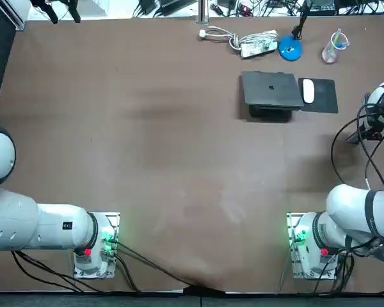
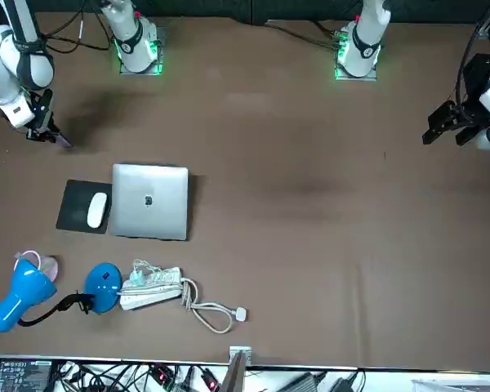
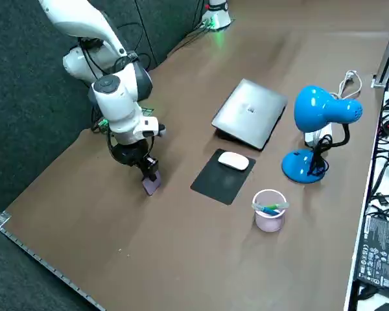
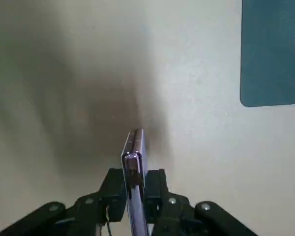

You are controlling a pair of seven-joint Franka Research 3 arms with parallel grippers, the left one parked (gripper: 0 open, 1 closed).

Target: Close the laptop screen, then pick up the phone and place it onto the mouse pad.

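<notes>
Right claw (image 3: 146, 170) found low over the brown counter (image 2: 310, 245), at the robot's own right edge, closed on a slim purple phone (image 3: 151, 184). In the wrist view the phone is gripped by its two broad faces and seen edge-on, a narrow side facing the camera. Its long axis runs out from between the fingers (image 4: 116, 183) and down towards the counter. In the right side view the phone hangs below the claw, steep but slightly tilted, free end pointing down. That end is seen very close to the surface above its own shadow; contact cannot be told. The silver-grey laptop (image 2: 150, 202) is noted partly shut, lid tilted up. Just beside it, on the robot's right, the flat black rectangular mouse pad (image 2: 75, 208) is laid with a white oval mouse (image 2: 96, 210) on its laptop-side half. The phone and claw are placed near the pad's outer side, apart from it. Beyond the laptop, along the far edge: a blue desk lamp (image 3: 321, 111), a pale pink cup of pens (image 3: 269, 211), and a white power strip with coiled cable (image 2: 151, 287).
</notes>
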